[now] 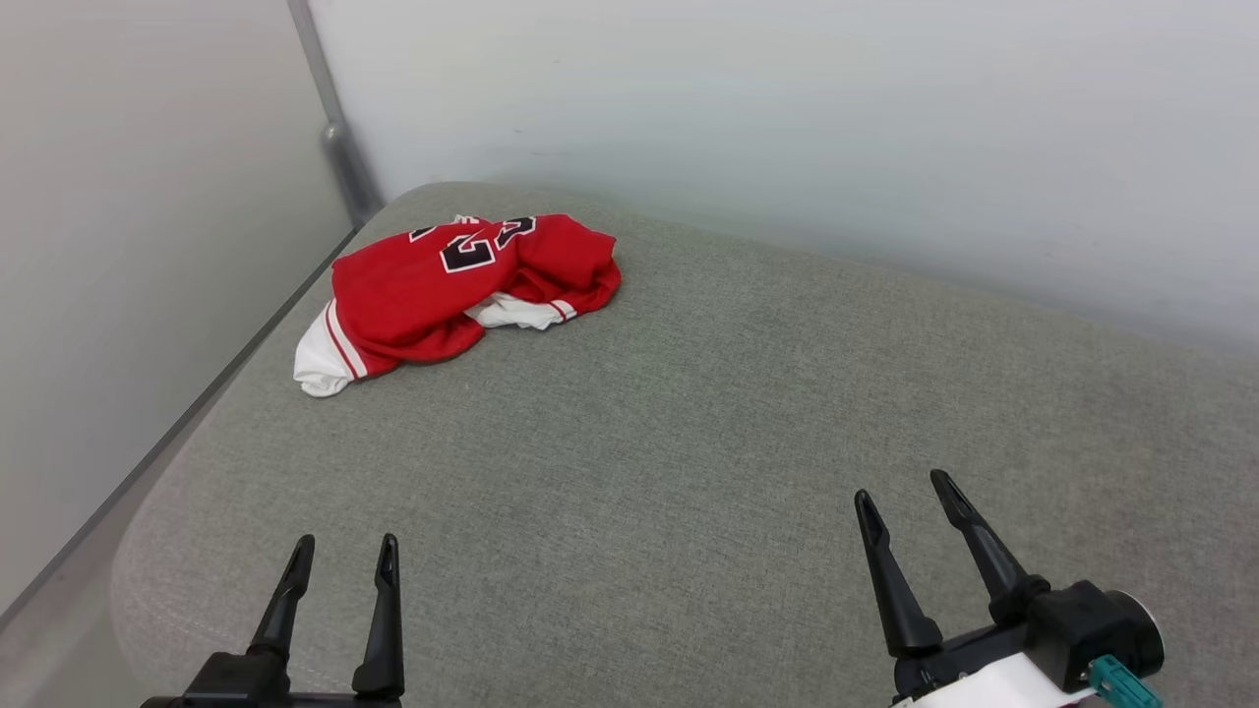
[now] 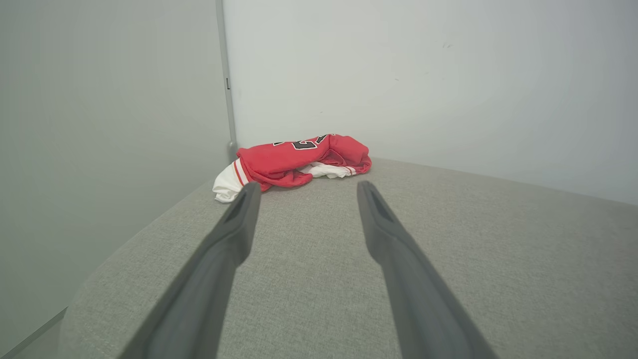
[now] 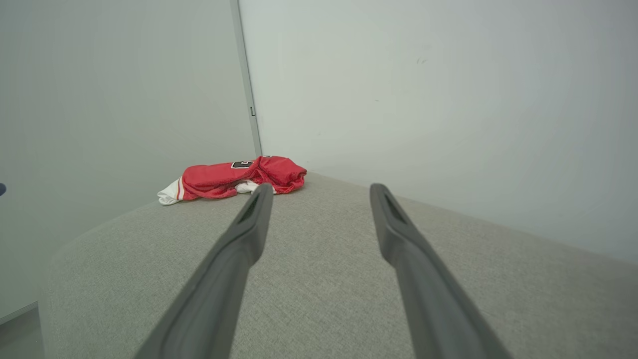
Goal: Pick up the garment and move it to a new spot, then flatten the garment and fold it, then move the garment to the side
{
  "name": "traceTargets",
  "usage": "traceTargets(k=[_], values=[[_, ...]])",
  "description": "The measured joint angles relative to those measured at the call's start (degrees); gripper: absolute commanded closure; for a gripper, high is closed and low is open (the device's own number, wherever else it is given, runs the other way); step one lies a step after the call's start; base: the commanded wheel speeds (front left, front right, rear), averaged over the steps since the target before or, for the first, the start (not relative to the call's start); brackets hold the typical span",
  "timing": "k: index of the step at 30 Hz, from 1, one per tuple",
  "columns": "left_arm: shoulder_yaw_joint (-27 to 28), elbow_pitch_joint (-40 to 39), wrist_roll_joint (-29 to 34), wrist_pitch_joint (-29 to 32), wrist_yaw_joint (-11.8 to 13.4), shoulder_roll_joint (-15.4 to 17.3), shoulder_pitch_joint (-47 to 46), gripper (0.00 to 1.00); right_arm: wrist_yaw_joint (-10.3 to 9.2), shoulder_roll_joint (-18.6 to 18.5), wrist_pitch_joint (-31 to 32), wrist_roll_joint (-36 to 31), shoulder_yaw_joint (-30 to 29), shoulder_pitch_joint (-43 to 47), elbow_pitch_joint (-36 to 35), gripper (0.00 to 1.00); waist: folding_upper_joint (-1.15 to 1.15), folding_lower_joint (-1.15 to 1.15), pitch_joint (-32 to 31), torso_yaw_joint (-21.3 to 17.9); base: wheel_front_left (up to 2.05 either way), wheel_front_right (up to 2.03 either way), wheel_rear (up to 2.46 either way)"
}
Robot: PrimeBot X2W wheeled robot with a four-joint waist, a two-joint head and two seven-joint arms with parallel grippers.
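My left jaws stand apart with nothing between them, their two dark fingers (image 1: 280, 605) rising from the lower left of the head view over the near part of the grey upholstered pad (image 1: 689, 442). My right jaws are spread just as wide and just as empty, their fingers (image 1: 890, 580) leaning a little to the left at the lower right. Both pairs hang above bare grey fabric and touch no cloth. The garment (image 1: 443, 290) lies well apart from both, in a crumpled heap at the far left corner of the pad, close to where the pale back wall (image 1: 787, 118) meets the side panel (image 1: 118, 246) and a grey metal post (image 1: 339, 147) runs up the corner. It is mostly red. Black digits outlined in white face up on its far side, though folds cut them off. One white sleeve with red striped trim spills toward the pad's left edge, and a second bit of white with the same trim peeks out from under the red at the front. From my left wrist the garment (image 2: 279, 162) sits just beyond the tip of my left-hand finger (image 2: 219, 269). From my right wrist the garment (image 3: 219, 179) lies farther off and to the left of the finger (image 3: 224, 269) on that side.
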Motion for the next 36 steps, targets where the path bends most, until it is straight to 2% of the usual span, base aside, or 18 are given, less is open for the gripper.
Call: traceTargets(k=[7, 13, 17, 20, 24, 27, 32, 36], values=[[0.1, -1.0, 0.7, 0.0, 0.0, 0.0, 0.0, 0.00, 0.00, 0.0, 0.0, 0.0, 0.1, 0.0, 0.0, 0.00, 0.00, 0.00, 0.5, 0.3, 0.00, 0.00, 0.00], [1.7, -0.2, -2.7, 0.0, -0.4, 0.0, -0.9, 0.00, 0.00, 0.0, 0.0, -0.8, 0.5, -0.7, -0.3, 0.00, 0.00, 0.00, 2.9, -0.5, 0.00, 0.00, 0.00], [2.0, 2.3, -3.1, 0.0, -1.1, 0.1, -5.8, 0.00, 0.00, 0.0, 0.0, -1.5, 0.1, -2.7, -0.9, 0.00, 0.00, 0.00, 6.2, -1.5, 0.00, 0.00, 0.00], [3.2, 5.1, -5.6, 0.0, -1.3, 1.4, -11.8, 0.00, 0.00, 0.0, 0.0, -2.7, 0.2, -4.3, -1.7, 0.00, 0.00, 0.00, 9.4, -2.4, 0.00, 0.00, 0.00], [1.3, 11.6, -10.6, 0.0, -1.3, 8.9, -20.4, 0.00, 0.00, 0.1, 0.0, -6.0, 1.1, -7.0, -2.4, 0.00, 0.00, 0.01, 14.3, -4.0, 0.00, 0.00, 0.00], [-0.3, 18.2, -17.8, 0.8, -1.3, 15.0, -28.2, 0.00, 0.00, 0.0, 0.0, -7.8, 0.8, -8.3, -2.8, 0.00, 0.00, 0.01, 18.2, -5.4, 0.00, 0.00, 0.00], [-4.8, 23.7, -26.7, 8.1, -1.3, 27.8, -40.9, 0.00, 0.00, -0.3, 0.0, -9.2, 0.6, -9.9, -4.1, 0.00, 0.00, 0.02, 24.3, -8.1, 0.00, 0.00, 0.00], [-10.1, 27.3, -37.1, 19.4, -1.3, 35.1, -49.1, 0.00, 0.00, -0.5, 0.0, -10.0, 0.8, -10.8, -5.1, 0.00, 0.00, 0.02, 29.1, -10.3, 0.00, 0.00, 0.00]])
